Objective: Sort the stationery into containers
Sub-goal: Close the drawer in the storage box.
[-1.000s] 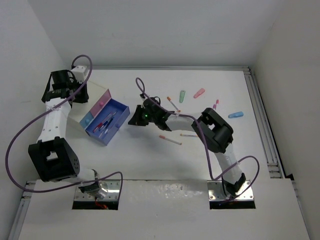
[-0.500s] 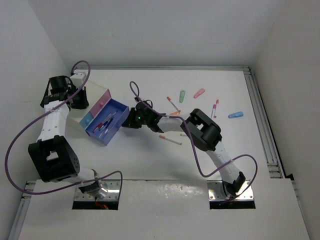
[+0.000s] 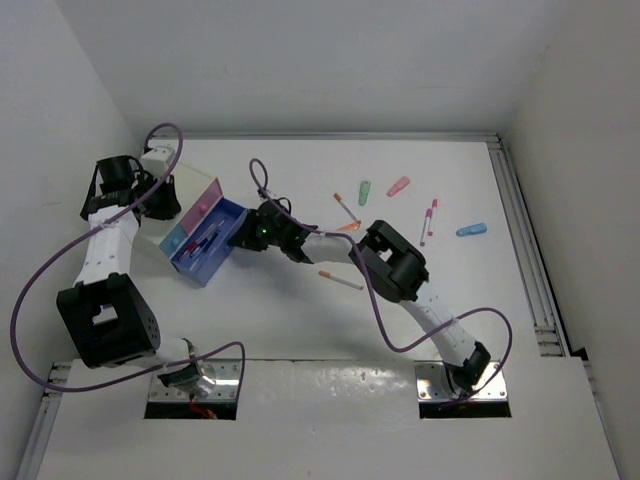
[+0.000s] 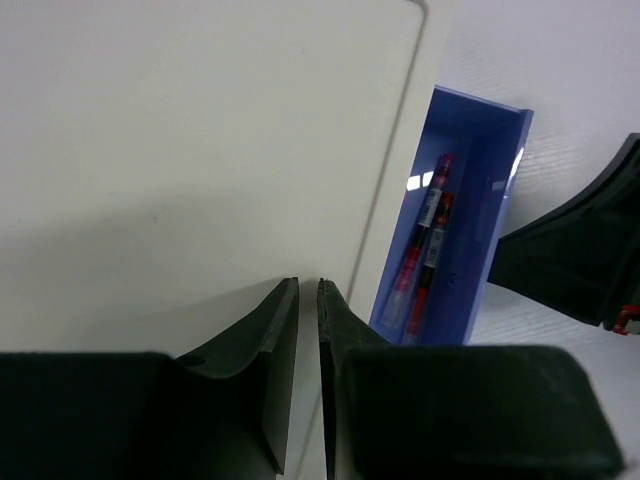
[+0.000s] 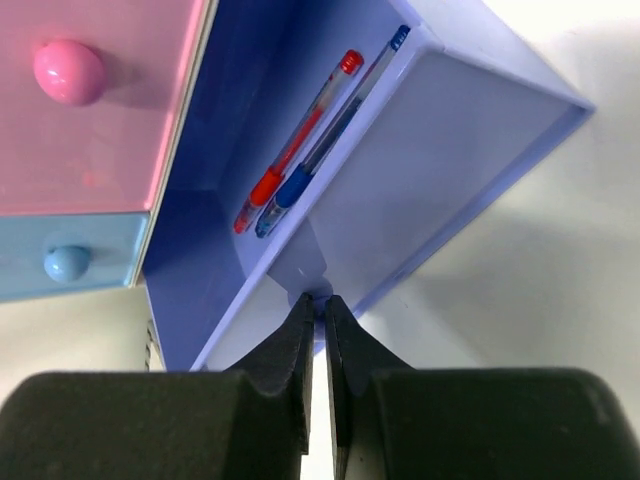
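Note:
The blue container (image 3: 207,244) is an open drawer of a small white cabinet (image 3: 158,228); it holds red and blue pens (image 5: 300,150). My right gripper (image 3: 241,237) is shut against the blue container's front wall. The pink container (image 5: 100,100) is a closed drawer with a pink knob. My left gripper (image 3: 165,197) rests shut and empty on the cabinet's white top (image 4: 200,150). On the table lie a white pen (image 3: 341,280), an orange-tipped pen (image 3: 345,205), green (image 3: 365,187), pink (image 3: 398,186) and light-blue (image 3: 471,230) pieces.
A light-blue closed drawer (image 5: 70,265) sits below the pink one. A red-and-white pen (image 3: 430,218) lies at the right. White walls close in the table at the back and both sides. A metal rail (image 3: 525,250) runs along the right edge.
My right gripper has moved left, and the blue container has slid left with it into the cabinet. The left gripper has shifted slightly on the cabinet top.

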Available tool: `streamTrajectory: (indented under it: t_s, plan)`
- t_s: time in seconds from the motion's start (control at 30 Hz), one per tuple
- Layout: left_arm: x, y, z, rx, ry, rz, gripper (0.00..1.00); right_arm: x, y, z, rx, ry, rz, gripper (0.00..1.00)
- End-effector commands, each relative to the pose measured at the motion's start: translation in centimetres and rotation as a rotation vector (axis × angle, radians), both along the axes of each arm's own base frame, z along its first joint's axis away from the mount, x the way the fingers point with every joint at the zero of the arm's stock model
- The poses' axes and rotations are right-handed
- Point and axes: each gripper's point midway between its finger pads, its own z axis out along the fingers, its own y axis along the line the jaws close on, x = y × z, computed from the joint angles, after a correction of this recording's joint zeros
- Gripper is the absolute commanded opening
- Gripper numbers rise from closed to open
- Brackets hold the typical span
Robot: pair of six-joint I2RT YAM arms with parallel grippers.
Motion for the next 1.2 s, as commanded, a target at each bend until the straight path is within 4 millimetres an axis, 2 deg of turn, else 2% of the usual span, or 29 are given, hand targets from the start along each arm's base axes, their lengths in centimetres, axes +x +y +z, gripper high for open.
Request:
streamTrajectory:
  t_s: [0.0, 0.13, 0.33, 0.53, 0.57, 0.6, 0.67, 0.9, 1.17]
  plan:
    - [-2.6, -1.1, -3.1, -0.060, 0.120, -0.013, 0.20, 1.1, 2.6, 3.2, 0.108, -0.087, -0.025, 0.09]
    - [-2.9, -1.3, -3.8, -0.085, 0.145, -0.017, 0.20, 1.8, 3.7, 3.8, 0.143, -0.138, -0.023, 0.09]
    - [-3.2, -1.4, -4.0, -0.101, 0.165, -0.017, 0.20, 2.6, 4.7, 3.1, 0.182, -0.203, -0.020, 0.09]
    - [-4.0, -1.4, -5.5, -0.107, 0.196, -0.010, 0.20, 3.4, 5.6, 4.6, 0.241, -0.271, -0.016, 0.10]
    - [-4.0, -1.5, -5.6, -0.110, 0.200, -0.008, 0.20, 3.5, 5.7, 4.0, 0.238, -0.269, -0.017, 0.10]
    - [-4.1, -1.5, -5.7, -0.116, 0.204, -0.006, 0.20, 3.7, 6.0, 4.7, 0.254, -0.285, -0.017, 0.10]
    - [-4.2, -1.5, -5.9, -0.121, 0.212, -0.002, 0.20, 3.9, 6.1, 4.1, 0.253, -0.291, -0.021, 0.10]
    - [-4.6, -1.7, -6.6, -0.130, 0.237, 0.001, 0.20, 5.2, 6.9, 4.2, 0.289, -0.331, -0.054, 0.11]
    - [-5.2, -1.8, -6.8, -0.135, 0.253, 0.005, 0.20, 5.6, 7.3, 5.2, 0.316, -0.380, -0.054, 0.14]
